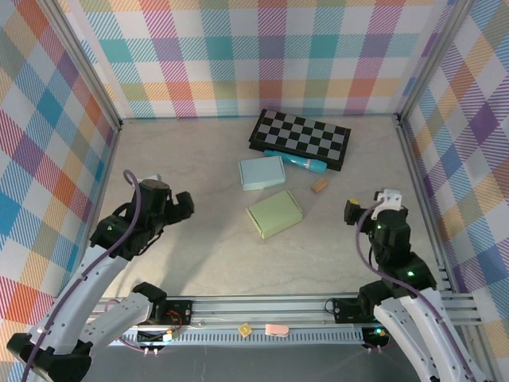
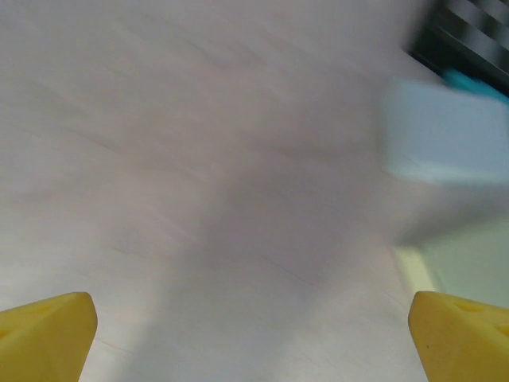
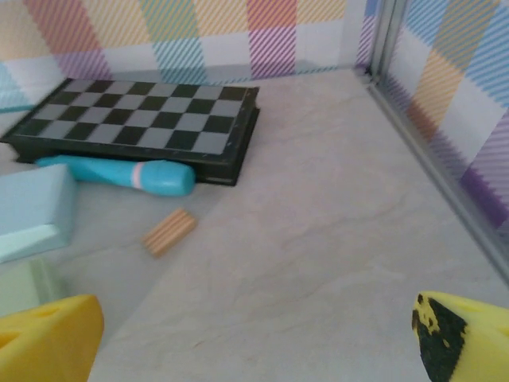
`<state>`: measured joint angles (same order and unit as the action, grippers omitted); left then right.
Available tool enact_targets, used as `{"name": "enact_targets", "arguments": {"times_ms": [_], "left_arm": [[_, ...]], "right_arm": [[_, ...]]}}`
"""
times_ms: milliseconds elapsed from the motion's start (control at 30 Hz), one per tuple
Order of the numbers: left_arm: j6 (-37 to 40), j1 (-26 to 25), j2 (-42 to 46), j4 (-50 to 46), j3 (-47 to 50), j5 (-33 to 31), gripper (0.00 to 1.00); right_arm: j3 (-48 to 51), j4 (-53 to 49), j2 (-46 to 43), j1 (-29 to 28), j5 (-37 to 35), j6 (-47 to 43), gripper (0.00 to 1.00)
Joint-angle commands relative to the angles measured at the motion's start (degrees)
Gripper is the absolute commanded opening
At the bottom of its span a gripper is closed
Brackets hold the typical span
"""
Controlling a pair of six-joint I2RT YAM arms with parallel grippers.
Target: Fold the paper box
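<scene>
A pale green paper box [image 1: 274, 213] lies closed and flat at the table's middle. A light blue box [image 1: 262, 172] sits just behind it. My left gripper [image 1: 171, 203] hovers to the left of both, open, with nothing between its fingers. In the blurred left wrist view its yellow fingertips [image 2: 48, 334] stand wide apart over bare table, with the blue box [image 2: 445, 135] and the green box [image 2: 469, 263] at the right edge. My right gripper [image 1: 370, 208] is open and empty on the right side. Its view catches the blue box [image 3: 32, 207] at the left edge.
A folded chessboard [image 1: 301, 138] lies at the back, with a teal tube [image 1: 296, 161] against its front edge. A small wooden block [image 1: 320, 185] rests right of the boxes. Checked walls enclose the table on three sides. Small bits lie on the front rail [image 1: 262, 329].
</scene>
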<state>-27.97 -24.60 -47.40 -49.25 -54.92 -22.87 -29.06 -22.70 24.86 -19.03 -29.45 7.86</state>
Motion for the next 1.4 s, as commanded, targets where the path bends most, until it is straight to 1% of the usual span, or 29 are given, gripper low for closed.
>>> {"name": "enact_targets", "arguments": {"times_ms": [0, 67, 100, 167, 267, 367, 467, 567, 667, 733, 767, 833, 867, 900, 933, 1000, 1100, 1133, 1233, 1300, 1333, 1367], "left_arm": [[10.15, 2.29, 0.11, 8.55, 5.59, -22.23, 1.0], [18.53, 5.0, -0.96, 18.96, 10.06, -17.33, 1.0], [20.7, 6.71, -2.01, 21.99, 11.4, -14.67, 1.0], [24.73, 11.12, -4.98, 28.47, 14.43, -6.21, 1.0], [23.66, 16.95, -10.1, 34.87, 16.28, 3.07, 1.0], [23.71, 20.2, -15.56, 41.45, 17.54, 8.83, 1.0], [23.61, 21.07, -20.65, 49.03, 19.27, 10.19, 1.0], [23.75, 21.82, -25.97, 53.31, 19.26, 12.22, 1.0], [23.92, 21.92, -30.23, 59.1, 19.82, 14.58, 1.0], [24.56, 22.0, -32.25, 61.59, 20.13, 14.22, 1.0], [25.0, 22.12, -33.04, 63.34, 20.64, 14.08, 1.0], [25.32, 22.36, -34.42, 68.32, 22.11, 15.2, 1.0], [25.41, 22.53, -35.39, 70.61, 22.53, 16.24, 1.0], [25.64, 22.64, -36.26, 72.58, 22.9, 17.07, 1.0], [26.33, 22.84, -36.71, 73.0, 22.61, 18.62, 1.0], [26.02, 22.84, -37.47, 77.45, 23.41, 19.52, 1.0], [27.23, 22.88, -38.32, 80.87, 24.21, 19.93, 1.0], [27.35, 22.88, -38.68, 83.44, 25.38, 19.78, 1.0], [27.22, 22.96, -39.95, 92.01, 29.27, 19.0, 1.0], [27.74, 22.98, -41.93, 96.08, 30.88, 20.13, 1.0], [28.01, 22.93, -43.28, 101.11, 32.44, 20.73, 1.0], [27.92, 22.97, -42.9, 101.63, 33.02, 20.61, 1.0]], "right_arm": [[4.66, 16.75, 4.39, 1.83, -4.23, -6.62, 0.99], [7.21, 19.18, 9.12, 3.89, -2.54, -4.7, 0.99], [8.44, 20.93, 10.96, 4.96, -1.7, -4.21, 0.99], [10.99, 26.19, 14.94, 7.69, 1.09, -3.61, 0.99], [12.72, 32.39, 22.12, 11.75, 5.58, -2.0, 0.99], [13.81, 39.7, 28.5, 13.08, 7.18, -3.1, 0.99], [12.06, 42.84, 34.45, 14.01, 9.18, -4.02, 0.99], [10.57, 47.91, 39.92, 14.95, 11.03, -5.15, 0.99], [9.69, 55.04, 45.17, 16.37, 14.23, -5.04, 0.99], [9.03, 58.35, 48.55, 16.94, 15.69, -5.86, 0.99], [8.54, 62.19, 50.36, 17.3, 16.65, -5.9, 0.99], [6.02, 60.1, 52.36, 17.97, 19.22, -5.57, 0.99], [5.84, 61.33, 53.22, 17.97, 19.87, -4.72, 0.99], [6.74, 65.28, 54.3, 17.97, 20.18, -4.21, 0.99], [7.08, 66.23, 55.32, 17.95, 20.73, -4.27, 0.99], [8.52, 70.61, 57.58, 18.04, 21.9, -4.63, 0.99], [9.87, 76.28, 61.14, 17.97, 26.88, -6.76, 0.99], [9.98, 77.5, 62.12, 17.98, 27.29, -6.91, 0.99], [8.95, 75.88, 62.46, 17.97, 24.33, -5.75, 0.99], [8.52, 74.91, 62.41, 17.95, 22.74, -4.99, 0.99], [8.37, 74.81, 62.58, 18.02, 21.88, -4.66, 0.99], [8.03, 73.96, 62.5, 17.98, 21.4, -4.43, 0.99]]}}
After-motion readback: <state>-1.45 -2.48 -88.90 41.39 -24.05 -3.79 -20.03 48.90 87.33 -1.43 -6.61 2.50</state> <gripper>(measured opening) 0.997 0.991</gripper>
